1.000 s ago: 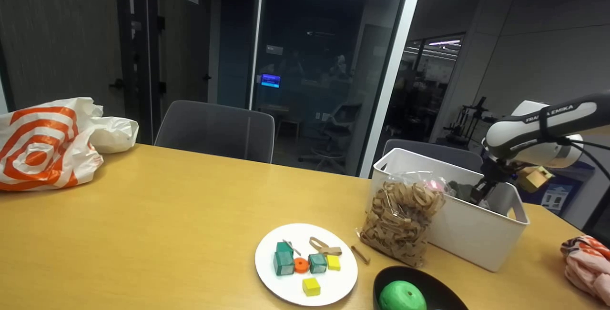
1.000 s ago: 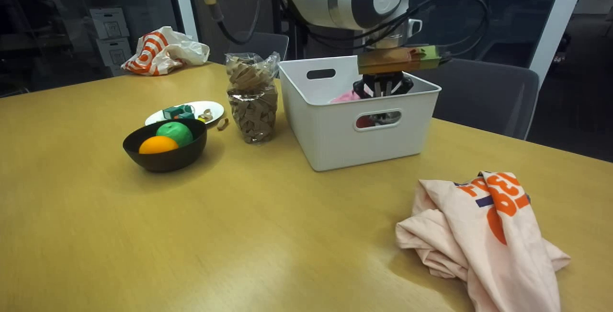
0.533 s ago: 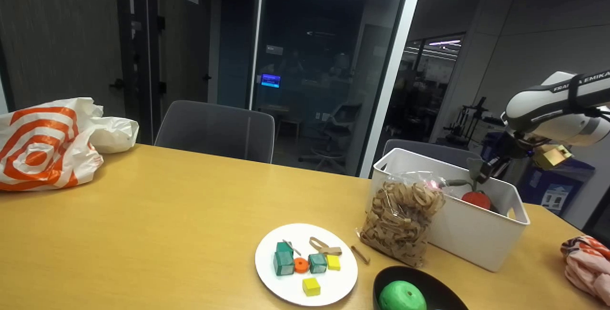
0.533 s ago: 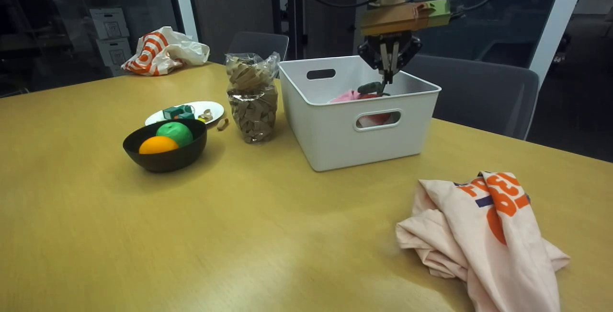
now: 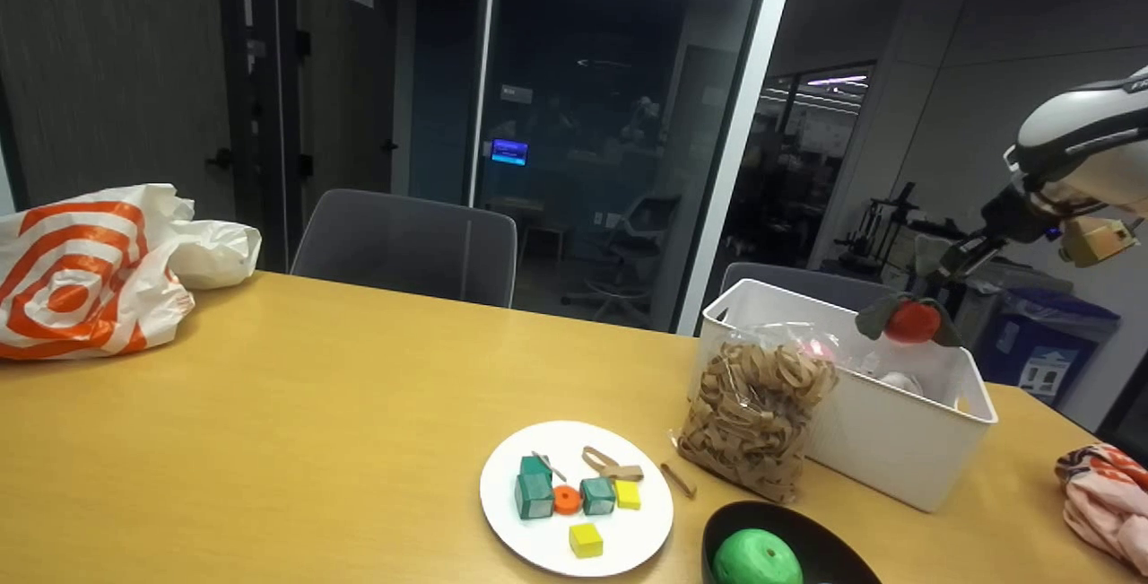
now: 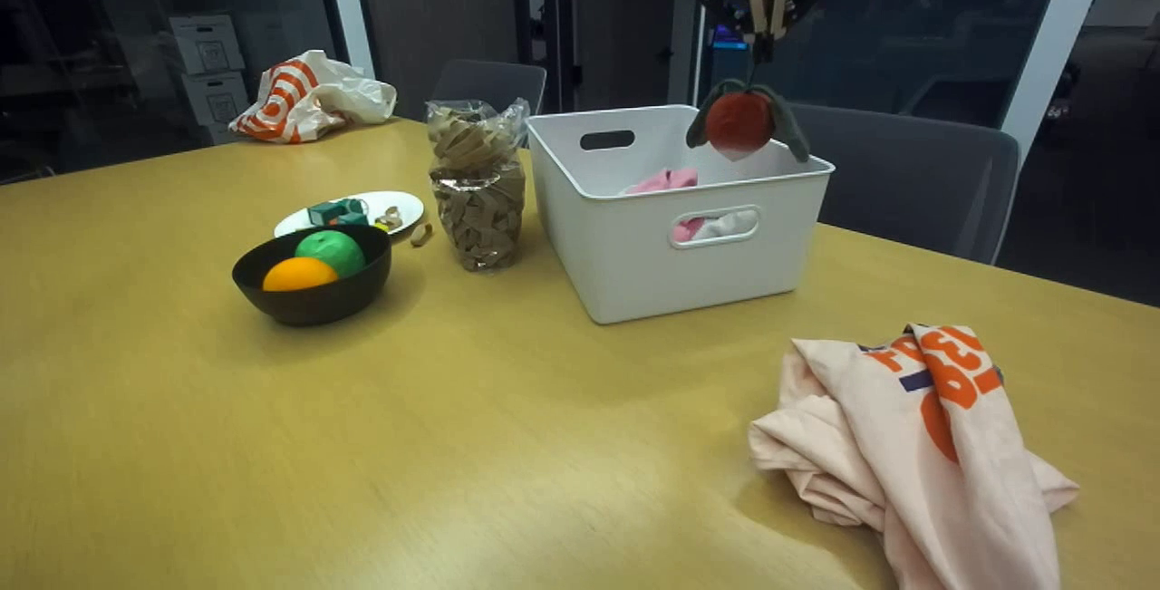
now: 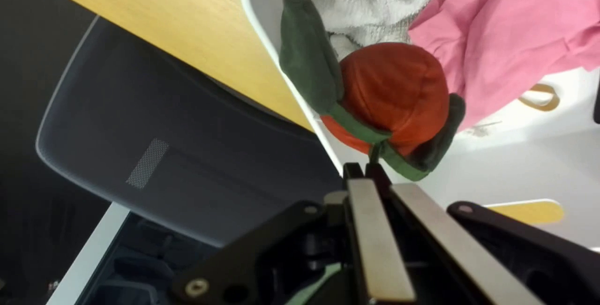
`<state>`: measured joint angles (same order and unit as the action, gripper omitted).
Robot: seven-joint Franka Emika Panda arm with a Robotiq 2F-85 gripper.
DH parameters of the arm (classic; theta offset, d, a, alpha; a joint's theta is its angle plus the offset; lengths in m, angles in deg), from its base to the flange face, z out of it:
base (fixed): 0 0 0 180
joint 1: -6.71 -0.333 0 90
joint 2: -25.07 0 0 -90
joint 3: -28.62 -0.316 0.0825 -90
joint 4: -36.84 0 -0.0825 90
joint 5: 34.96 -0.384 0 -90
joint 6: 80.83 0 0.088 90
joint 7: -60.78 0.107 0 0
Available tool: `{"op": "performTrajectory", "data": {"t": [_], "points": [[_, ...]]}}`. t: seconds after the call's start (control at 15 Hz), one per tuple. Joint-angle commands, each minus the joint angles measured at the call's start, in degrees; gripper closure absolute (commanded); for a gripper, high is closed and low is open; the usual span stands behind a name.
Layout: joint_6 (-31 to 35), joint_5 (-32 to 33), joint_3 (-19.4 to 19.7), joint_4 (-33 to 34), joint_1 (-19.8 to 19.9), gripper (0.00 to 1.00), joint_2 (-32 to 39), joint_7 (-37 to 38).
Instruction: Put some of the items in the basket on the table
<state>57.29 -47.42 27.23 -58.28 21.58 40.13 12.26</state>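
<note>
Shown as the broadest element: the table [image 5: 314, 405], wooden and yellowish-tan, bearing every container below. Next, resting on it, the white basket [image 6: 680, 277], rigid-looking, containing a pink cloth [image 7: 525, 24], a white cloth [image 7: 375, 7] and a tan loop [image 7: 546, 107]. Just beside, standing upright, the clear plastic bag [image 5: 758, 414], filled with curled tan-brown pieces [image 5: 744, 449]; probably light, yielding and slick, best gathered by the loose top. Then the white plate [image 5: 628, 536], with small coloured blocks [image 5: 534, 499]; then the black bowl [image 6: 308, 307], holding a green ball [image 6: 337, 252] and an orange ball [image 6: 299, 275]. Smaller, the red round object [image 6: 739, 121], suspended above the basket near the rim, with one green leaf [image 7: 309, 56] overlapping that rim in the wrist view, contact unclear. Judged soft, cloth-like, light and hard to damage, but liable to swing or twist on so thin a hold. Smallest, the stem [image 7: 375, 152], the sensible place to grip, pinched between the closed fingertips [image 7: 376, 174] of the gripper [image 7: 364, 170].
</note>
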Motion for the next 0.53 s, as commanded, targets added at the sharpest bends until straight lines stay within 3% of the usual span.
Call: {"op": "performTrajectory", "data": {"t": [0.0, 0.47], "points": [[-0.06, -4.72, 0.60, -2.95, 0.98, 0.93, -6.40, -5.26], [-1.13, -3.40, 6.63, -10.33, -0.13, 0.93, -17.02, -4.59]]}}
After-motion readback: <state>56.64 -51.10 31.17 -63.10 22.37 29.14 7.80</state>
